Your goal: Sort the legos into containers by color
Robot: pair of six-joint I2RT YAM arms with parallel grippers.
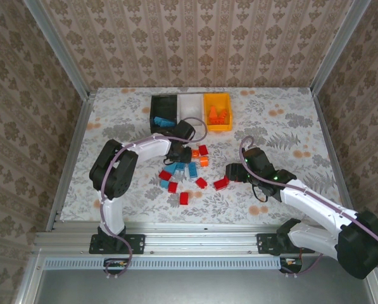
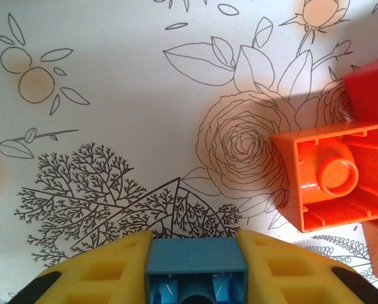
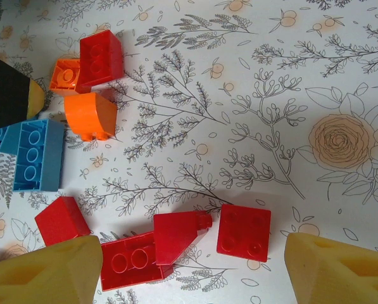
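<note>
1. Between the jaws of the left gripper we log one light blue brick, clamped at the tips.
2. Just beyond and right of those jaws lies an orange brick, hollow side up, touching a red brick.
3. Ahead of the right gripper, spread wide and empty, sit three red bricks close together.
4. Farther out, the black bin holds blue bricks.
5. Risks, as we judge them: the shallow tip hold may let the blue brick twist loose, and closing the right jaws may catch two reds.

Beige damask-papered walls enclose a table covered in white floral print, aluminium rails along the lower frame.
</note>
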